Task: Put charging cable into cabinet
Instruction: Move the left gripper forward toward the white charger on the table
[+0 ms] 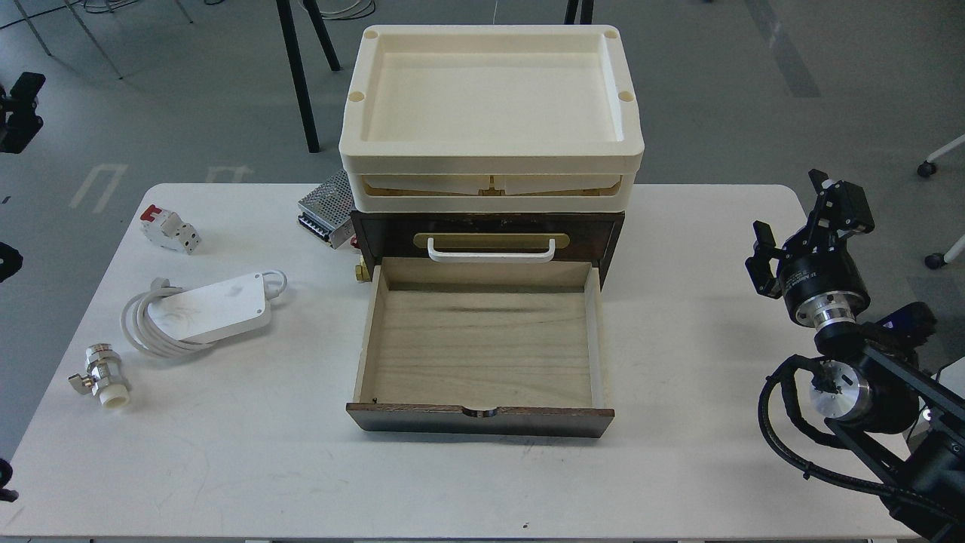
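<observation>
The dark front of the drawer [480,420] is seen closest. The drawer is pulled far out of the cabinet [488,226], likely so that something can be dropped in; nothing is seen inside it. The charging cable [202,309] is laid on the table [678,467], well to the left of the drawer. It is a flat white block with a thick white cord looped around one end. The right gripper [791,215] is held up, well to the right of the drawer. Its jaws are spread apart and nothing is held. The left gripper is only partly seen.
</observation>
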Available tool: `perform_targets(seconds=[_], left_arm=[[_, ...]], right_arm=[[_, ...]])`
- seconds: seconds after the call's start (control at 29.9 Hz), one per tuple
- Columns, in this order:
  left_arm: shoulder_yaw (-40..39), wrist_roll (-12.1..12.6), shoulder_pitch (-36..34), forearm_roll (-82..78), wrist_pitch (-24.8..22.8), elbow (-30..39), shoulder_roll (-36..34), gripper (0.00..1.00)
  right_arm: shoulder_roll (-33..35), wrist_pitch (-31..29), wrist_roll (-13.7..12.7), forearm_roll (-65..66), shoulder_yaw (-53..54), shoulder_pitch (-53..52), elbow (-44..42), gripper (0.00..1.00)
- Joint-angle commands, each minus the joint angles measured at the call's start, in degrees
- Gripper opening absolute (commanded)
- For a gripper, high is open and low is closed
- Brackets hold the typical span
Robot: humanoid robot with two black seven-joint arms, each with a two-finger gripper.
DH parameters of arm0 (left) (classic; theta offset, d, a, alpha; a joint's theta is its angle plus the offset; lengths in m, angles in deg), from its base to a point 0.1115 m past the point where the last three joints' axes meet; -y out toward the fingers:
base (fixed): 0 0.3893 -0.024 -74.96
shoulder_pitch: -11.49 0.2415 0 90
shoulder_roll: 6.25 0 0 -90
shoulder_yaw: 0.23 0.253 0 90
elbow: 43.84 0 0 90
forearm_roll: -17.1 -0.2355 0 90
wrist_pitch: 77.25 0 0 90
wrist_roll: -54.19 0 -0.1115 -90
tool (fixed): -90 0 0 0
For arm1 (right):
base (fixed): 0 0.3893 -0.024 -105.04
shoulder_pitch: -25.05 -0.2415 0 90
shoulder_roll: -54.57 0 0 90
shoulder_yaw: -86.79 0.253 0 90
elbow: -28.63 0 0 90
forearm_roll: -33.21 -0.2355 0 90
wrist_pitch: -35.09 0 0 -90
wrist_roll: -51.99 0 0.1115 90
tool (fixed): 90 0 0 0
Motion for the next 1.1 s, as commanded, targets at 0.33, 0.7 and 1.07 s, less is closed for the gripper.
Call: perform_targets(seconds=[0.33, 0.7, 1.07], left_arm=[[14.57, 0.00, -13.82, -39.43, 1.28, 0.66, -4.34, 1.00], [17.48, 0.00, -15.42, -67.86, 10.70, 11.80, -4.68, 1.00], [31.71, 0.00, -8.65, -72.69, 17.01, 25.70, -8.64, 0.99]], right_arm=[[0.00, 0.00, 0.00, -0.06, -0.03, 0.01, 0.14, 0.99], [0.00, -0.09, 0.00, -0.06, 0.06, -0.08, 0.14, 0.99], [0.00, -0.09, 0.00, -0.06, 0.06, 0.01, 0.14, 0.99]])
